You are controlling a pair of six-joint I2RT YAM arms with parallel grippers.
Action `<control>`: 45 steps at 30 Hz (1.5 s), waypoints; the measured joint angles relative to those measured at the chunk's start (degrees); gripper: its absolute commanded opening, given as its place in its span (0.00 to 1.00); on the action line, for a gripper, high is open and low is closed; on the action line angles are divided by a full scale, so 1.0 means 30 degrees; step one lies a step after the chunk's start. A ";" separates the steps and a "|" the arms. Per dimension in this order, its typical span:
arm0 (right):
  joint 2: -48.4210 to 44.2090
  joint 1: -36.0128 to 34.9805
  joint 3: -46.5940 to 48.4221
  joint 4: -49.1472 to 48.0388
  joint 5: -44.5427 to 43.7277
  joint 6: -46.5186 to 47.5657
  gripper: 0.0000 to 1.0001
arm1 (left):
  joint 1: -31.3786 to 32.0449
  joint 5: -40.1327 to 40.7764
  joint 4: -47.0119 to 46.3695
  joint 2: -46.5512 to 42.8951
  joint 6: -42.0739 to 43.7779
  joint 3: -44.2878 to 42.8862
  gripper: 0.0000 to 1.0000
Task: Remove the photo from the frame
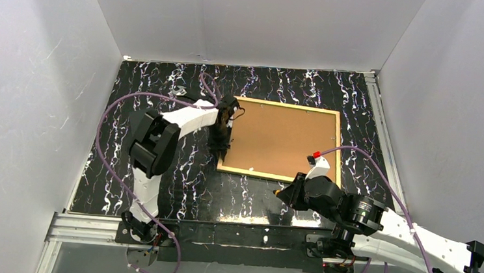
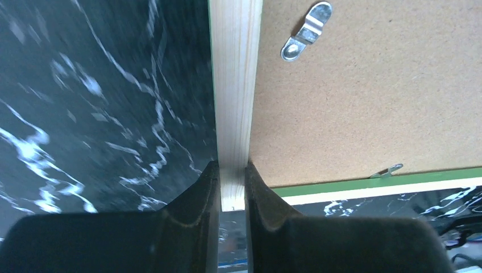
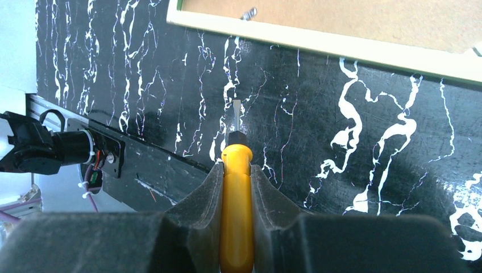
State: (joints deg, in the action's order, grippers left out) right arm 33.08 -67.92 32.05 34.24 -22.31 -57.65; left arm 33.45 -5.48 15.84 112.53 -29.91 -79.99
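Observation:
The frame (image 1: 338, 144) lies face down on the black marbled table, its light wood back edges around a brown backing board (image 1: 278, 139). The photo is hidden under that board. My left gripper (image 1: 221, 149) is at the frame's left rail near the front corner. In the left wrist view it (image 2: 232, 168) is shut on the wood rail (image 2: 234, 85), one finger on each side. My right gripper (image 1: 285, 193) hovers in front of the frame's near edge, shut on a yellow-handled screwdriver (image 3: 236, 193) whose blade points towards the frame (image 3: 341, 48).
Metal turn clips (image 2: 307, 31) (image 2: 386, 169) sit on the backing board (image 2: 369, 85) along the rails. A green strip of the frame (image 2: 369, 182) shows at its edge. White walls enclose the table (image 1: 157, 188) on three sides, and an aluminium rail (image 1: 82, 228) runs along the near edge.

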 measured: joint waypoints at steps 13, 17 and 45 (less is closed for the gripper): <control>0.0867 0.0000 0.0015 -0.0452 0.0204 0.0357 0.01 | -0.1166 -0.0189 0.3599 0.4532 0.6309 -0.7759 0.74; 0.0860 0.0000 0.0029 -0.0459 0.0197 0.0364 0.01 | -0.1413 -0.0321 0.3985 0.3067 0.5020 -0.7482 0.98; -0.0153 0.0000 0.0000 -0.0474 0.0204 0.0641 0.01 | -0.0721 -0.1821 -0.4845 -0.2929 -1.7537 0.5304 0.98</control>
State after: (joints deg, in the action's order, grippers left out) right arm 32.62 -67.92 32.05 32.82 -21.69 -55.72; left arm 31.29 -10.94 1.30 103.74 -82.52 -64.07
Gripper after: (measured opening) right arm 0.240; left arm 0.980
